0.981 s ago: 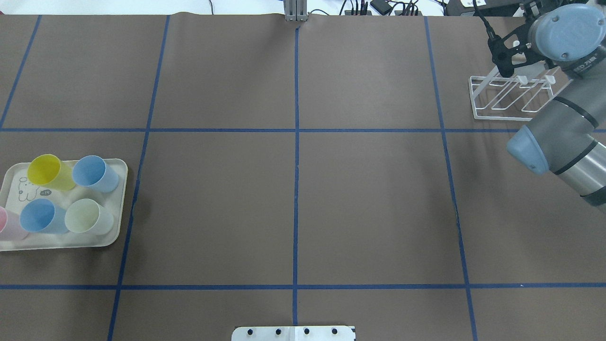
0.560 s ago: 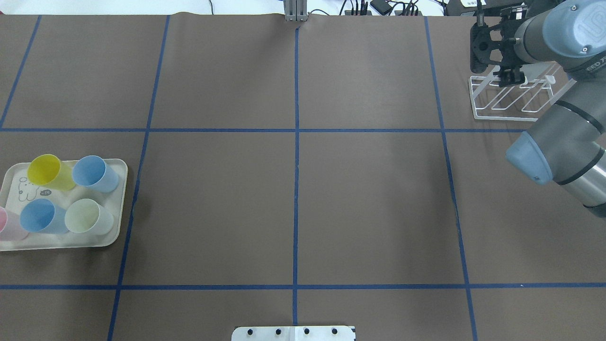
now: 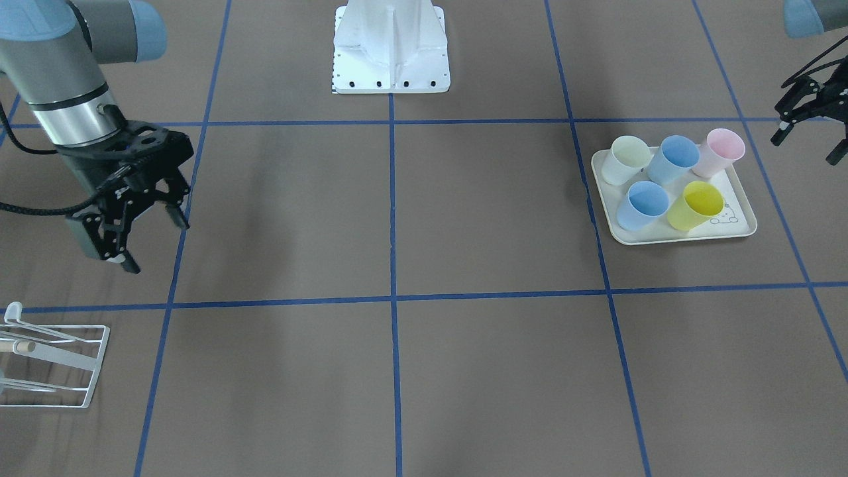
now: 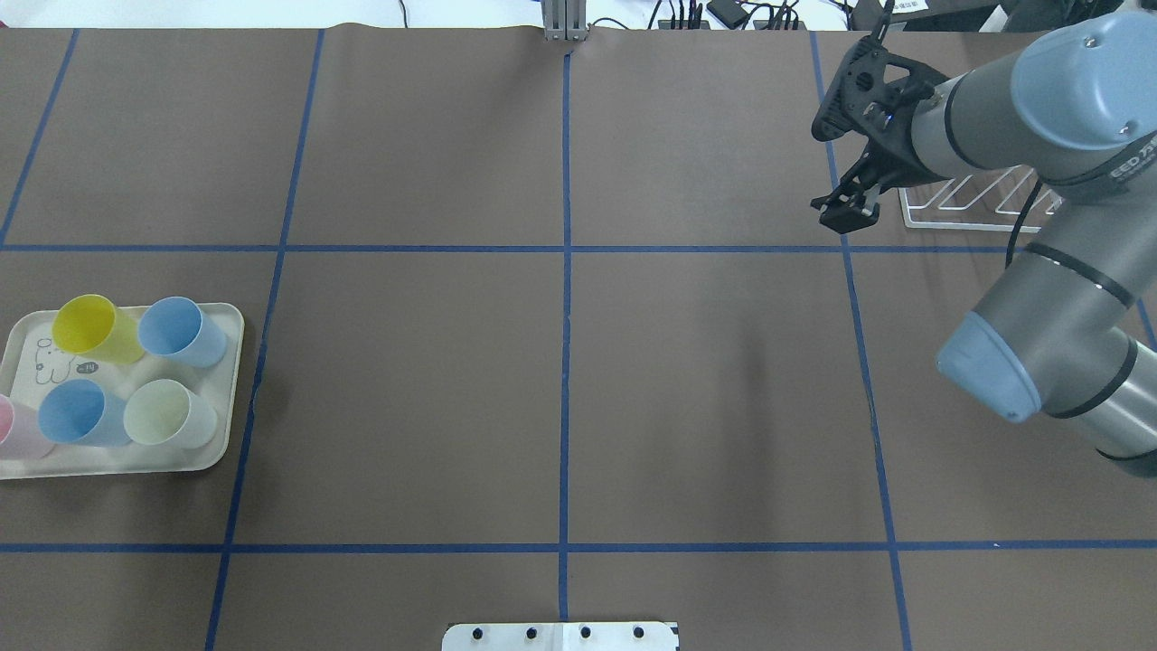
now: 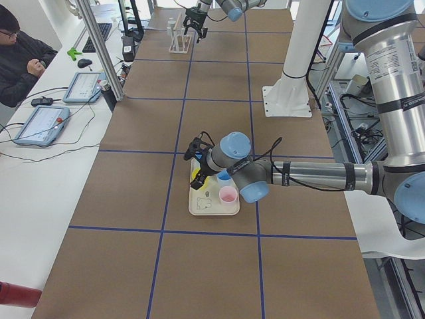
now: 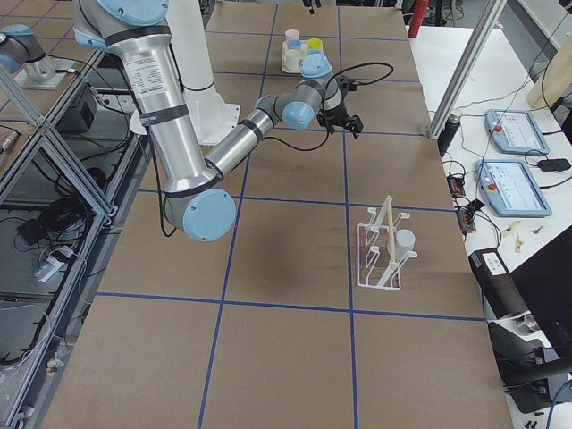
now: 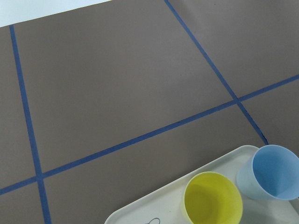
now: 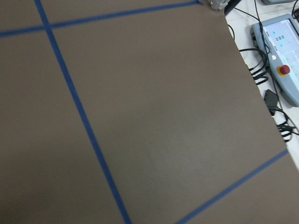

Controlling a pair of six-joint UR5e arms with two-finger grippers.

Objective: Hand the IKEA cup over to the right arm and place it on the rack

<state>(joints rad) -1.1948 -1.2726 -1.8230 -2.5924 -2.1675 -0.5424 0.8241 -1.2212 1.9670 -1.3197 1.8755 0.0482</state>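
Several plastic cups stand on a cream tray [image 4: 233, 389] at the table's left: yellow [image 4: 90, 327], two blue [image 4: 181, 330] [image 4: 81, 413], pale green [image 4: 167, 413] and pink [image 4: 18, 429]. The white wire rack [image 4: 958, 206] sits far right, partly behind the right arm; it also shows in the front view [image 3: 59, 364]. My right gripper [image 4: 836, 176] hangs open and empty just left of the rack. My left gripper [image 3: 808, 147] is open and empty, beside the tray's outer side, apart from the cups. The left wrist view shows the yellow cup [image 7: 213, 198] and a blue cup [image 7: 271, 171].
Brown table cover with blue tape grid lines [image 4: 565, 249]. The robot's white base plate [image 3: 391, 46] stands at the near middle edge. Tablets and cables lie past the far edge [image 6: 509, 134], with a seated operator [image 5: 20, 56] there.
The right arm has swung left and its gripper has moved from over the rack to just beyond the rack's left end. The cups and tray have not moved.
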